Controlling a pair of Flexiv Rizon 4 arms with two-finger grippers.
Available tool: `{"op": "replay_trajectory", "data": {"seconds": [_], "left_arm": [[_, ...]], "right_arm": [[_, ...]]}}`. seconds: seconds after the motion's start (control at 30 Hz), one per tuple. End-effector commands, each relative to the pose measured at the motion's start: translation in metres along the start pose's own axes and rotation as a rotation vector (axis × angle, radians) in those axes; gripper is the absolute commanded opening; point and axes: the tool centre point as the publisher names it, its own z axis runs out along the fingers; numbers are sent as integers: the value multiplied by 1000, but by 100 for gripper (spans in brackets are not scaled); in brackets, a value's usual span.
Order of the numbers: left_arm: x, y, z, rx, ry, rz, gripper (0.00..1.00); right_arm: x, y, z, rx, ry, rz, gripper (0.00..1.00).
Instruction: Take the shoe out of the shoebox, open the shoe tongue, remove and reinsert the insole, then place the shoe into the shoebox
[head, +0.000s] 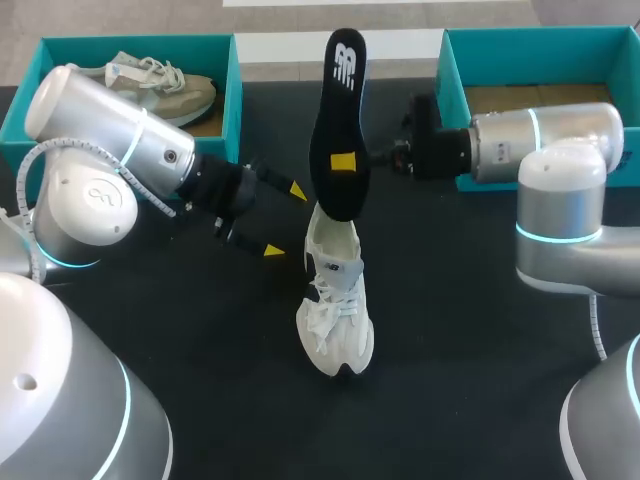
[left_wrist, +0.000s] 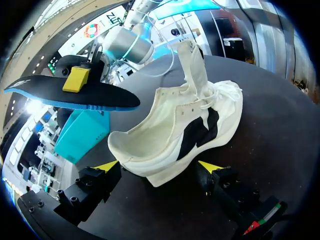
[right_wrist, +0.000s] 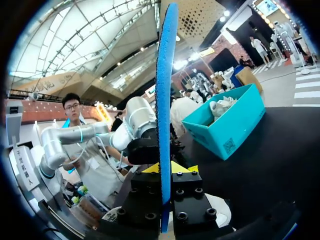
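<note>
A white shoe (head: 336, 300) lies on the black table, heel toward the far side; in the left wrist view the white shoe (left_wrist: 185, 127) has its tongue pulled up. My right gripper (head: 343, 162) is shut on a black insole (head: 337, 125) with a blue underside, held upright just above the shoe's heel. The insole (right_wrist: 164, 115) runs edge-on between the right gripper (right_wrist: 165, 168) fingers. My left gripper (head: 284, 220) stands open just left of the heel, and the left gripper (left_wrist: 159, 165) points at the heel without touching. A teal shoebox (head: 60, 65) at the far left holds an olive shoe (head: 165, 85).
A second teal shoebox (head: 480, 50) sits at the far right behind my right arm. The teal shoebox (right_wrist: 227, 122) with a shoe in it shows beyond the insole in the right wrist view.
</note>
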Motion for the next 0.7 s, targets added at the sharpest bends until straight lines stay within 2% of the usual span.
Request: {"op": "replay_trajectory", "data": {"seconds": [0.03, 0.23, 0.57, 0.7], "left_arm": [[0, -1, 1, -4, 2, 0, 100], [0, -1, 1, -4, 2, 0, 100], [0, -1, 1, -4, 2, 0, 100], [0, -1, 1, -4, 2, 0, 100]], "right_arm": [[-9, -5, 12, -7, 7, 5, 0], [-18, -17, 21, -8, 16, 24, 0], [-22, -24, 15, 13, 11, -4, 0], [-27, -30, 13, -5, 20, -17, 0]]}}
